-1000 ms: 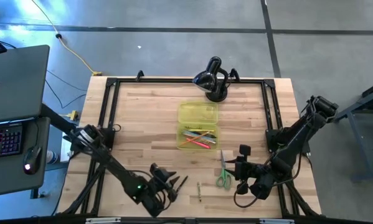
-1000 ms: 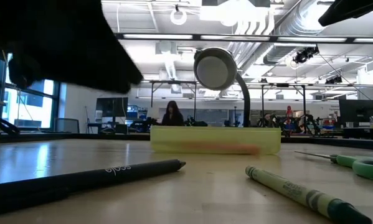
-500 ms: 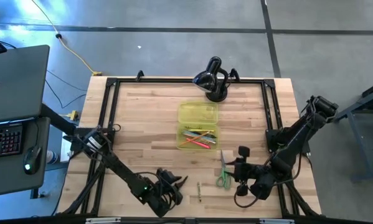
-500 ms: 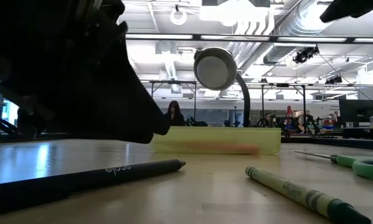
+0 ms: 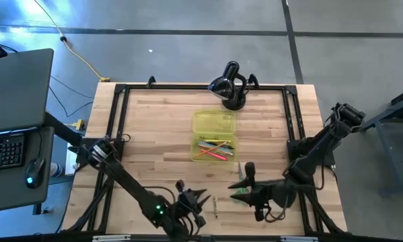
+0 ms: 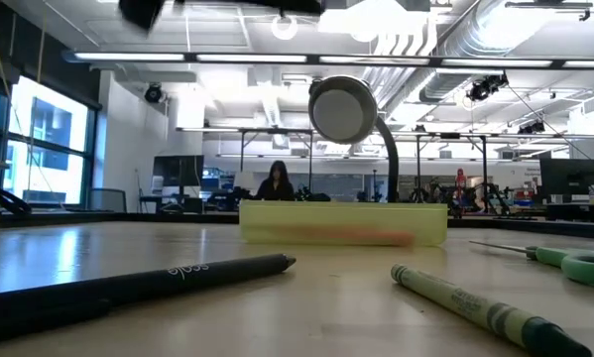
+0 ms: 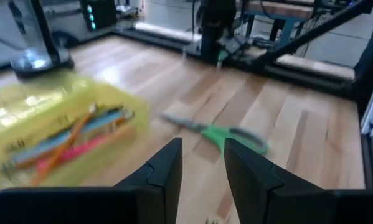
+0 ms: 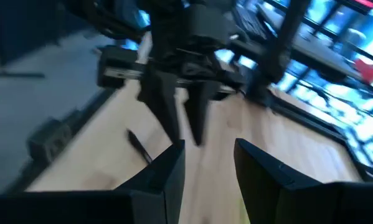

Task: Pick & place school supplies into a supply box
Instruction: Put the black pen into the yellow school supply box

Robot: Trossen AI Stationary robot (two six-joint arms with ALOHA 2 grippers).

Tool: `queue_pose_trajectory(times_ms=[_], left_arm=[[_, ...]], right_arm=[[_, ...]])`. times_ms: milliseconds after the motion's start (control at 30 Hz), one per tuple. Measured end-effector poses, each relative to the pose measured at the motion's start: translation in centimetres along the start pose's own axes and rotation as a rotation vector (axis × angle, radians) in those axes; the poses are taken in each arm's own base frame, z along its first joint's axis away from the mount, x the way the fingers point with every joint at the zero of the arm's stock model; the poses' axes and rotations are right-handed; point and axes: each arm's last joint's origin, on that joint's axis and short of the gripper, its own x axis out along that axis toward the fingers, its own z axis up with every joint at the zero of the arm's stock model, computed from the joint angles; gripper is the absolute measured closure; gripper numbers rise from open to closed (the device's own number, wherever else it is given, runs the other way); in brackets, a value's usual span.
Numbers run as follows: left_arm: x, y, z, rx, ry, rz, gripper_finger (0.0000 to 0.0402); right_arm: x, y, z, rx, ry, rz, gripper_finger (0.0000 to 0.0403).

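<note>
Both of my arms have swung inward along the near edge of the desk (image 5: 154,128) since a second ago, leaving the supply box (image 5: 213,136) mid-desk with pens inside. My left gripper (image 5: 198,199) and right gripper (image 5: 240,186) hang empty, slightly parted, facing each other over the green scissors (image 7: 233,134), with a black pen (image 6: 138,286) and green crayon (image 6: 475,309) lying nearby.

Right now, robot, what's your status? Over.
Left gripper and right gripper open, empty. Scissors, black pen outside supply box. Nothing in the way.
</note>
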Motion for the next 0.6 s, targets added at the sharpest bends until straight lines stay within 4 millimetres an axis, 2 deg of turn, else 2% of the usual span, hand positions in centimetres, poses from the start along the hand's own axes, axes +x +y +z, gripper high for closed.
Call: queue_pose_trajectory(times_ms=[200, 433, 600], left_arm=[[-0.6, -0.7, 4.1, -0.015, 0.009, -0.015, 0.0250], [-0.8, -0.9, 4.5, 0.084, 0.083, -0.074, 0.0250], [-0.5, -0.8, 4.3, 0.048, 0.155, -0.121, 0.0250]], right_arm=[[0.5, -0.4, 0.0, 0.053, -0.008, 0.070, 0.0285], [0.4, -0.3, -0.6, 0.087, 0.046, 0.104, 0.0285], [0.4, -0.2, -0.6, 0.029, 0.046, 0.131, 0.0285]])
